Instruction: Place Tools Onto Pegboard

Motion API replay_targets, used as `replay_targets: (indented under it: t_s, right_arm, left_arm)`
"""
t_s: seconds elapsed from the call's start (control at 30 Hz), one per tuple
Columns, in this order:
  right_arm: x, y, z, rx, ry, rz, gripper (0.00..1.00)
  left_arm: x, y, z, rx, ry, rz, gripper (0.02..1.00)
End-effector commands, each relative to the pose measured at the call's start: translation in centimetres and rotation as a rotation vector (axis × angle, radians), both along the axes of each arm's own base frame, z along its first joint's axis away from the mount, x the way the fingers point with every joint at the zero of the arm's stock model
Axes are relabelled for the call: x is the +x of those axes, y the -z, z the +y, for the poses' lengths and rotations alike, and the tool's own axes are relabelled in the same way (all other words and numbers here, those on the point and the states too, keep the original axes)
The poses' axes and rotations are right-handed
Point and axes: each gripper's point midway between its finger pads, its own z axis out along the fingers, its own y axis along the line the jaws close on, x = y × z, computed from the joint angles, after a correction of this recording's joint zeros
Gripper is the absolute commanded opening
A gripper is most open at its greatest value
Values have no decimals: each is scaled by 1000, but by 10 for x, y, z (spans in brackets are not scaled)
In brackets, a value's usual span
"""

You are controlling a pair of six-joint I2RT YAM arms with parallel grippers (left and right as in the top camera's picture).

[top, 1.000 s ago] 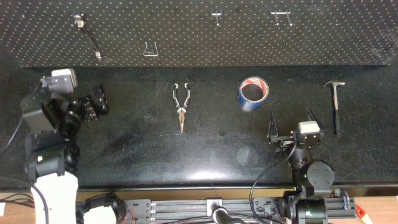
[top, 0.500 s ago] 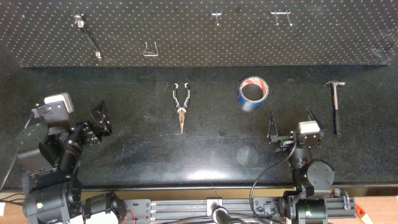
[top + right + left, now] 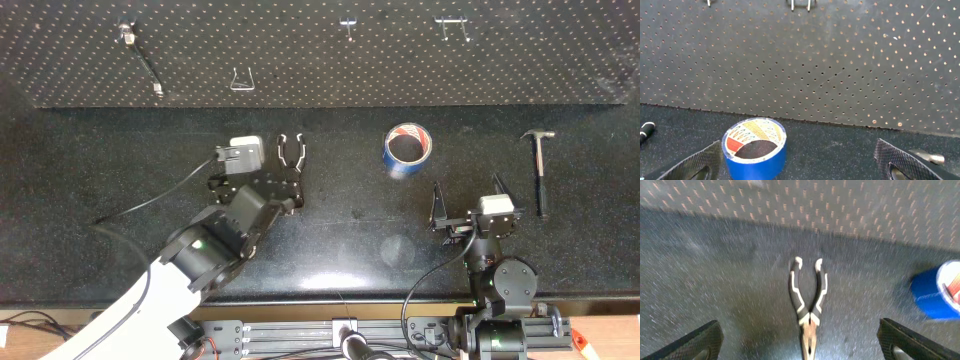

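My left end effector (image 3: pixel 798 330) has its two fingers spread wide, with nothing between them but open counter (image 3: pixel 60 150) and the pliers (image 3: pixel 809 322). The pliers lie flat in the middle of the counter, just short of the pegboard (image 3: pixel 320 50).

Their long axis runs near to far. The two handles splay toward the pegboard and the nose points back toward the arm's base. From the wrist camera the tool sits almost on my centre line, with one finger out to its left and the other to its right. A closing stroke would therefore cross the axis squarely instead of running along it.

I judge the end effector to be above the pliers and not touching them, so the next move is mostly a drop. The nose end is the part nearest my fingers, and the handles lie farther ahead. If I want the handles, I will need to ease forward before going down.

The right end effector (image 3: pixel 468 205) is also spread and sits near its own base on the right. It is well apart from the pliers, and the blue tape roll (image 3: pixel 407 148) lies between the two. This pick belongs to the left arm.
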Motion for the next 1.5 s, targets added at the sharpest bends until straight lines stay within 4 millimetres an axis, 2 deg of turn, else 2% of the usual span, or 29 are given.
replay_targets:
  t_s: [0.03, 0.17, 0.23, 0.27, 0.4, 0.5, 0.63, 0.7, 0.77, 0.87, 0.93, 1.07, 1.17, 1.27, 1.33, 1.5]
  right_arm:
    - [-1, 1, 4, -9, -20, -2, 980]
    - [-1, 1, 4, -9, -20, -2, 982]
    - [-1, 1, 4, -9, -20, -1, 982]
    - [-1, 1, 4, -9, -20, -2, 982]
    - [-1, 1, 4, -9, -20, -2, 982]
    - [-1, 1, 4, -9, -20, -1, 980]
    - [-1, 1, 4, -9, -20, -2, 982]
    - [-1, 1, 4, -9, -20, -2, 982]
    - [-1, 1, 4, -9, -20, -2, 980]
    - [-1, 1, 4, -9, -20, -2, 982]
    - [-1, 1, 4, -9, -20, -2, 982]
    - [-1, 1, 4, -9, -20, -2, 980]
    - [-1, 1, 4, -9, -20, -2, 980]
    - [-1, 1, 4, -9, -20, -2, 982]
    - [-1, 1, 4, -9, -20, -2, 982]
    - [-1, 1, 4, -9, -20, -1, 980]
  left_arm:
    - [4, -1, -31, 0, 56, 184, 998]
    - [5, -9, -42, 56, 75, 350, 998]
    - [13, 6, -46, 5, 74, 464, 998]
    - [20, 23, -37, 3, 39, 519, 998]
    - [43, 47, -23, 97, -32, 495, 998]
    - [65, 50, -29, 90, -47, 425, 998]
    - [72, 58, -29, 108, -61, 410, 998]
    - [78, 68, -30, 121, -69, 408, 998]
    - [80, 83, -31, 134, -71, 429, 998]
    - [82, 91, -33, 141, -63, 438, 998]
    - [81, 93, -36, 168, 0, 446, 998]
    - [86, 96, -40, 89, 67, 479, 998]
    - [90, 96, -40, 98, 105, 470, 998]
    - [89, 106, -40, 108, 105, 493, 996]
    - [86, 112, -45, 117, 164, 509, 998]
    - [84, 116, -44, 110, 169, 529, 998]
